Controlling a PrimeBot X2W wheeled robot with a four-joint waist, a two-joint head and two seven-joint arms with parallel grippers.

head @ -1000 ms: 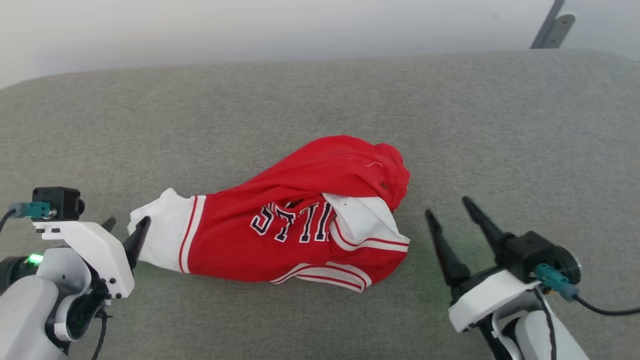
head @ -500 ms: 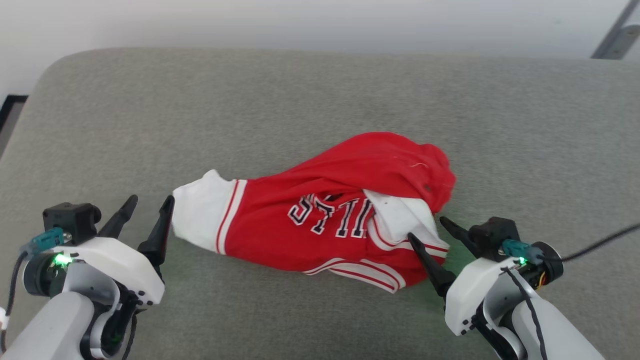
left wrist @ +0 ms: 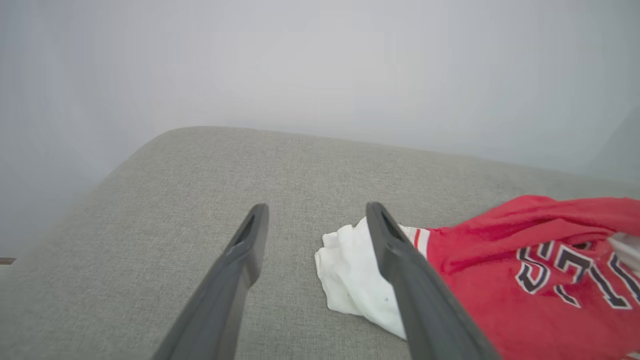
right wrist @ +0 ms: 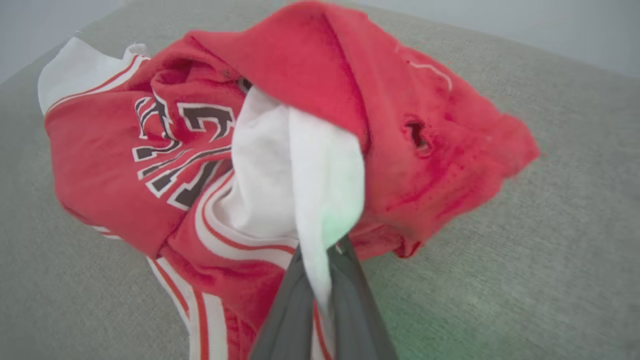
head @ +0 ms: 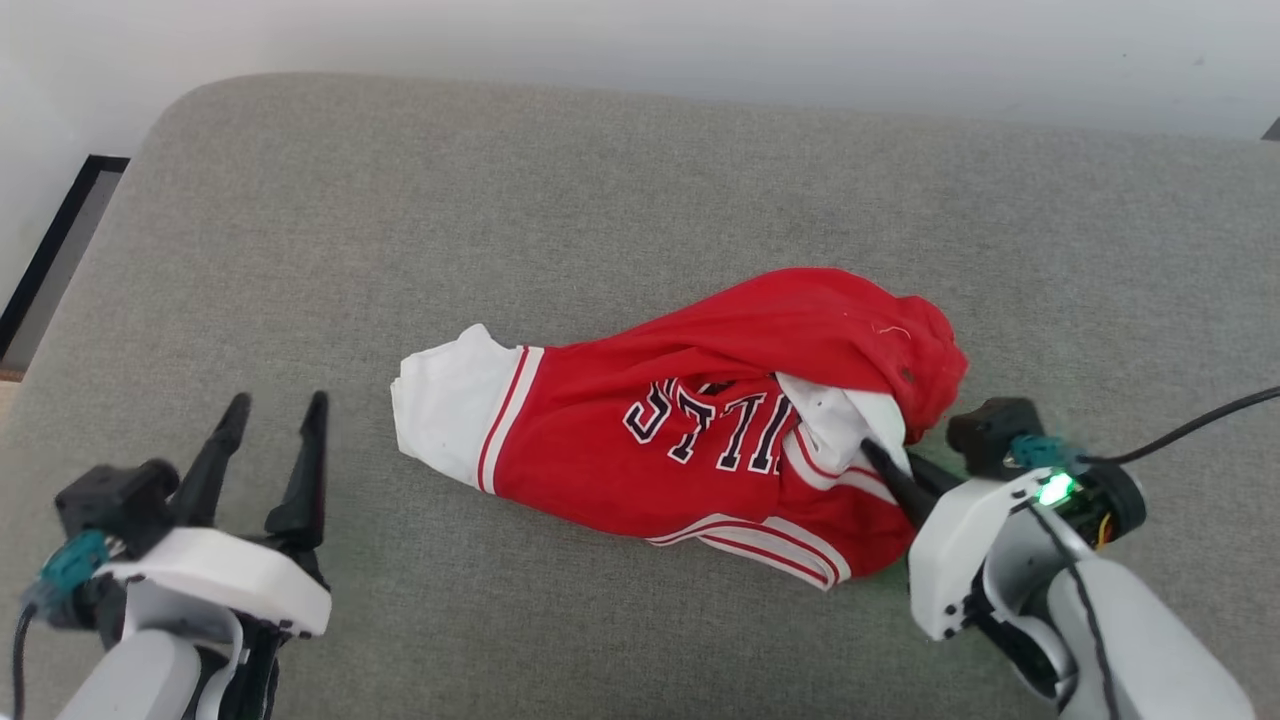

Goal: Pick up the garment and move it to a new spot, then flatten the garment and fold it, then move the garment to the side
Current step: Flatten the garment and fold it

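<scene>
Right gripper (head: pixel 885 460) clamped on white fold of red soft-fabric shirt (head: pixel 600 470) | left gripper (head: pixel 278 405) apart, shirt to its right.

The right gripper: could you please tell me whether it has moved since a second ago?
Yes. Against the garment lying on the grey cushion, the right gripper has come leftward, from clear of its right end onto it, jaws shut on white fabric.
</scene>
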